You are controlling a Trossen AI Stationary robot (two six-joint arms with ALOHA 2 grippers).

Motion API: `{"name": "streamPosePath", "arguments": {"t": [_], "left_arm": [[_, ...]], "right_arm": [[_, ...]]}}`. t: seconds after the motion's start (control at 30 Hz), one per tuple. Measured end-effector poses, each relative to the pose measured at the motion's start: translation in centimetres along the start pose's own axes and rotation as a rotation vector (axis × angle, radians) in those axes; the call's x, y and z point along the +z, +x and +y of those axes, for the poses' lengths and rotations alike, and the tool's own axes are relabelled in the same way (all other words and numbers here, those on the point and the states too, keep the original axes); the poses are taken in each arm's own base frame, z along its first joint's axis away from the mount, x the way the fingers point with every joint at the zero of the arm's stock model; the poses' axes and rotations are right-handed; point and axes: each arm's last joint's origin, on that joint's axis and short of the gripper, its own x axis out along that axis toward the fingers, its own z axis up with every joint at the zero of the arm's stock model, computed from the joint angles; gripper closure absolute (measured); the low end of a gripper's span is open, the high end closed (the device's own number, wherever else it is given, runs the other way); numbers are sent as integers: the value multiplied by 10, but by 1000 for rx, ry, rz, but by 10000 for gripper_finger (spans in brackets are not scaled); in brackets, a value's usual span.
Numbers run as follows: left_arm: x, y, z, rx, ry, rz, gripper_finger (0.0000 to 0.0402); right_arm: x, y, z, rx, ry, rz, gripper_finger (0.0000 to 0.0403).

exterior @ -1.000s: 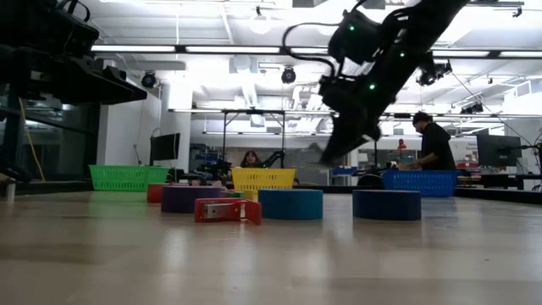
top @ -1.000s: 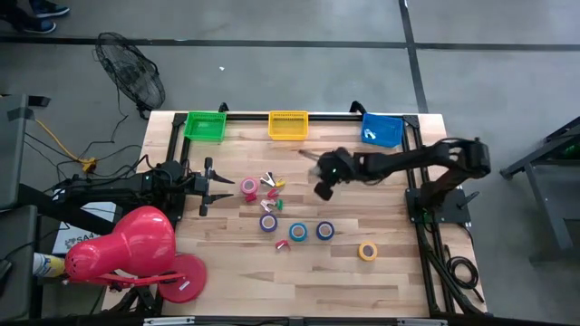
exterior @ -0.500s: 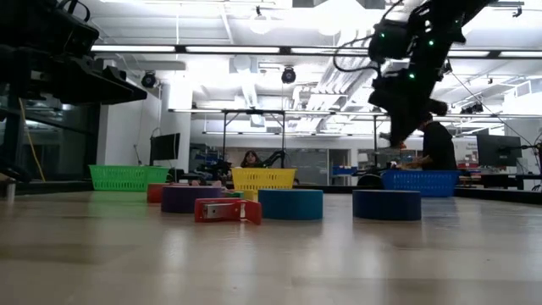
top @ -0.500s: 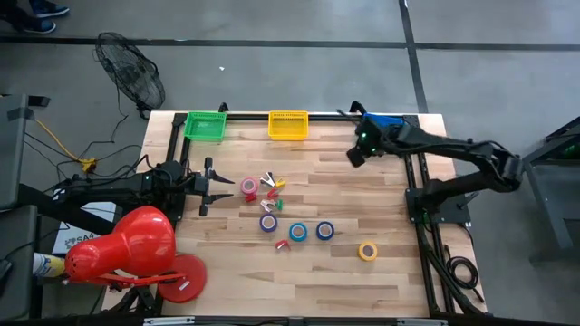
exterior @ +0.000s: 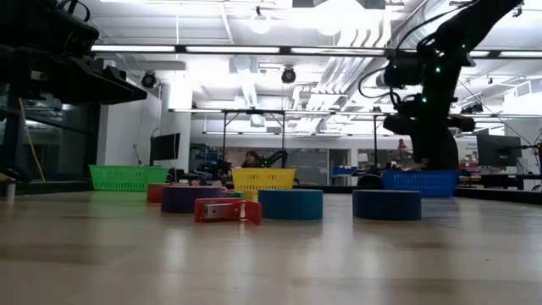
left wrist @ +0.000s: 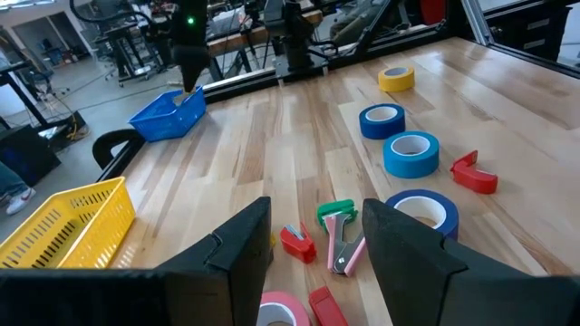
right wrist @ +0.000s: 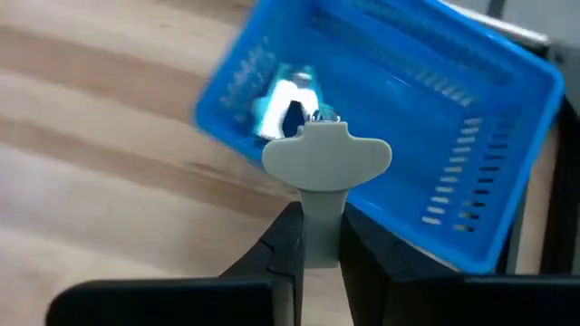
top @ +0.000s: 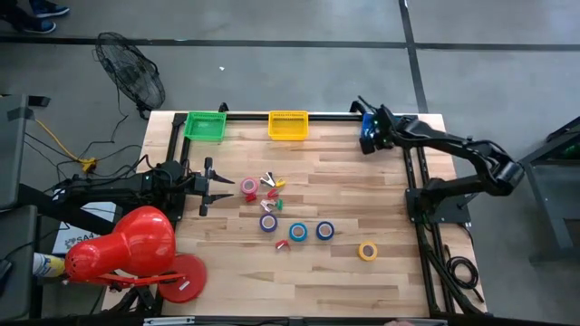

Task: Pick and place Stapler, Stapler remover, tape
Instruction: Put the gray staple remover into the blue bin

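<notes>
Right gripper (right wrist: 315, 237) pinches a pale remover (right wrist: 324, 163) by its narrow end, above the blue basket (right wrist: 471, 136). It looks light, stiff and smooth, so likely slippery.

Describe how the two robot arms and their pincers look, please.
Both arms are dark and jointed. The left arm carries black cables along it, and its pincer has two flat, angular black fingers. The right arm shows small green lights near its wrist; its pincer has dark, narrow fingers.
</notes>
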Motion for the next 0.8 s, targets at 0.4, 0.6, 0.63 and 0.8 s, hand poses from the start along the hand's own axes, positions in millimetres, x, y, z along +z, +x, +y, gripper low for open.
{"name": "streamPosePath", "arguments": {"t": [0.4,0.6,0.63,0.8], "left_arm": [[0,0,0,0,0,0,229],[0,0,0,0,0,0,229],[0,0,0,0,0,0,229],[0,0,0,0,0,0,229]], "right_arm": [[14,11,-12,-32,295,-65,360],[15,34,-7,-51,362,-24,346],[16,37,-5,-40,372,-22,345],[16,43,-3,-31,388,-10,347]]}}
